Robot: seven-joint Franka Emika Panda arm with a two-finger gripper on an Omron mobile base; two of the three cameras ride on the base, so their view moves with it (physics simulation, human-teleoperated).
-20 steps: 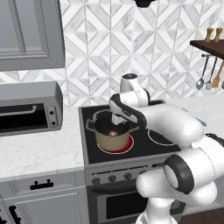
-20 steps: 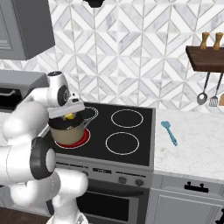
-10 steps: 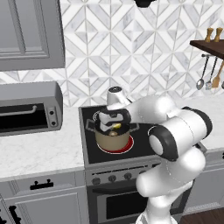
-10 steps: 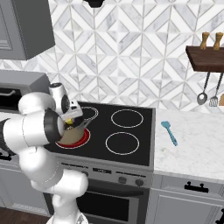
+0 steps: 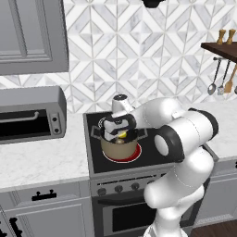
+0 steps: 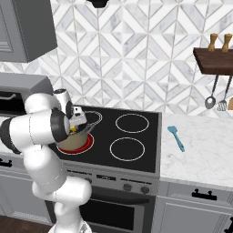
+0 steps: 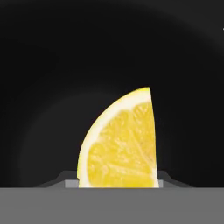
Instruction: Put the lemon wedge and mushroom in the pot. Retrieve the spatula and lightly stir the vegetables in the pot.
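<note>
lemon wedge (image 7: 120, 142) | clamped in gripper (image 5: 119, 134), now lowered into pot (image 5: 119, 147) mouth on near-left burner | arm swung in since a second ago | release next, judged

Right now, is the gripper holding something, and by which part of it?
Yes. The gripper holds the lemon wedge over the dark inside of the pot. The hold is at the wedge's lower end in the hand view; the exact contact is hidden.
</note>
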